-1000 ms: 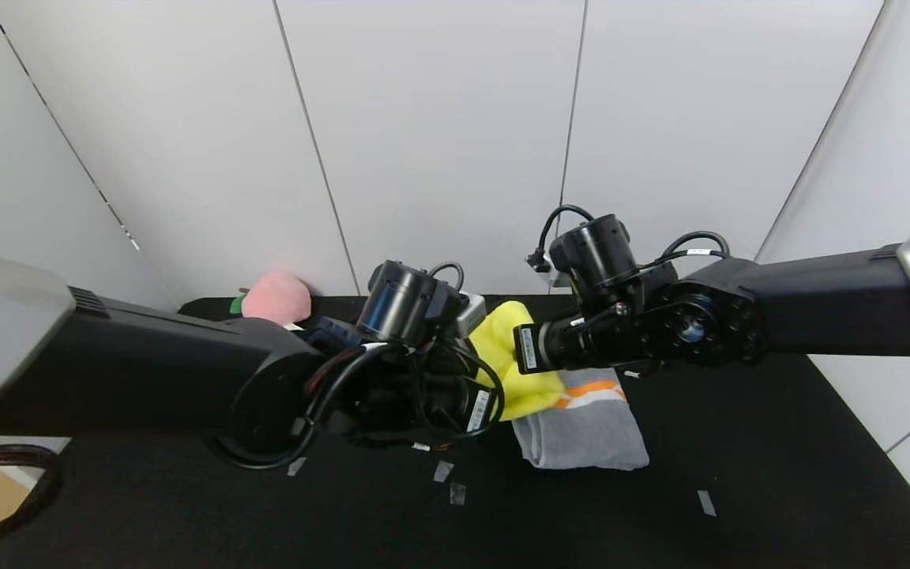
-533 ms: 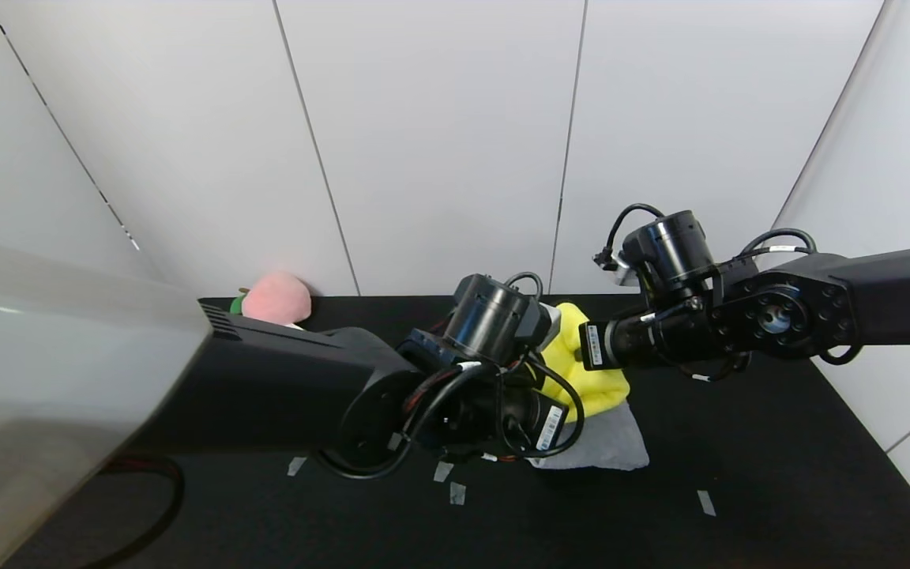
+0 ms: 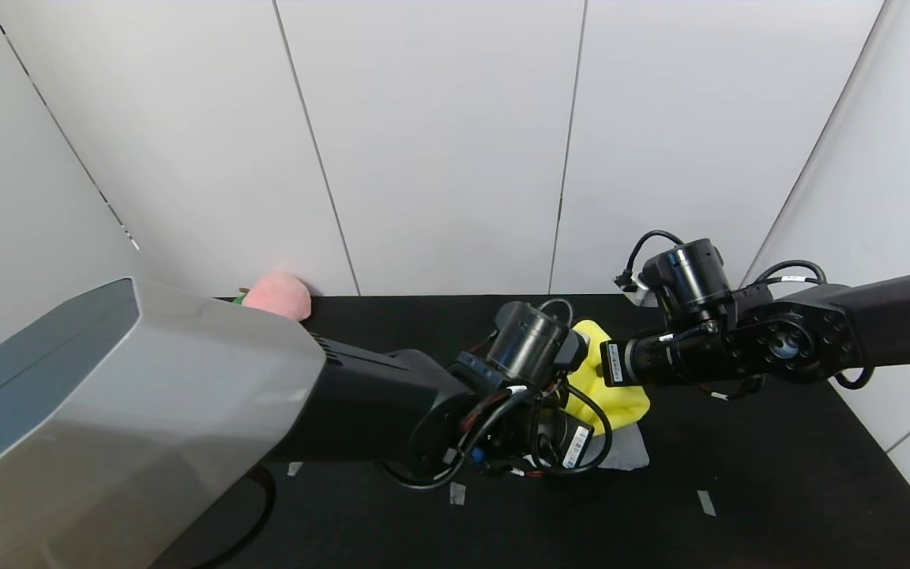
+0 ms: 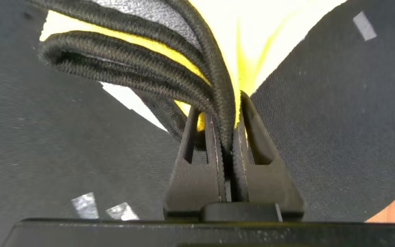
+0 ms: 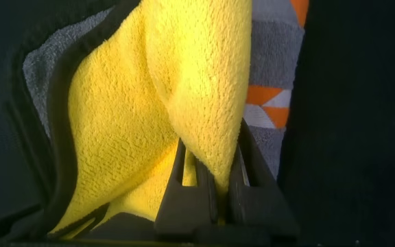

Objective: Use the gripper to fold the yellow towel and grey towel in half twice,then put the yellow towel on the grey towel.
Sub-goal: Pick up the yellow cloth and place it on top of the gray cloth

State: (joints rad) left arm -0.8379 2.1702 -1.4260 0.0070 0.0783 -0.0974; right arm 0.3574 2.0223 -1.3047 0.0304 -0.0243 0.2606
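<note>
The bright yellow fleecy towel with dark edging (image 3: 617,399) hangs bunched between the two arms, held just above the folded mid-grey terry towel with orange patches at one end (image 3: 629,452), which lies flat on the black cloth-covered table (image 3: 779,490). In the right wrist view the yellow towel (image 5: 163,123) drapes over the grey towel (image 5: 273,55), with the orange patches showing beside it. The left gripper (image 4: 226,147) is clenched on a stack of the yellow towel's dark-edged layers (image 4: 142,48), and the right gripper (image 5: 211,175) is clamped on a thick yellow fold; both grips look firm.

Judging from this, both towels appear already folded and the step in hand is the last one: placing the yellow towel on the grey one. The next move calls for lowering both grippers together so the yellow bundle settles squarely on the grey rectangle, then releasing without dragging the layers open or shifting the towel beneath.

In the head view the left arm (image 3: 392,411) crosses in front and hides most of the grey towel, so alignment is hard to judge from there. A pink plush peach (image 3: 277,294) sits at the far left of the table against the white panelled wall (image 3: 439,142), well apart. Small strips of pale tape (image 3: 706,503) mark the table and are no obstacle.
</note>
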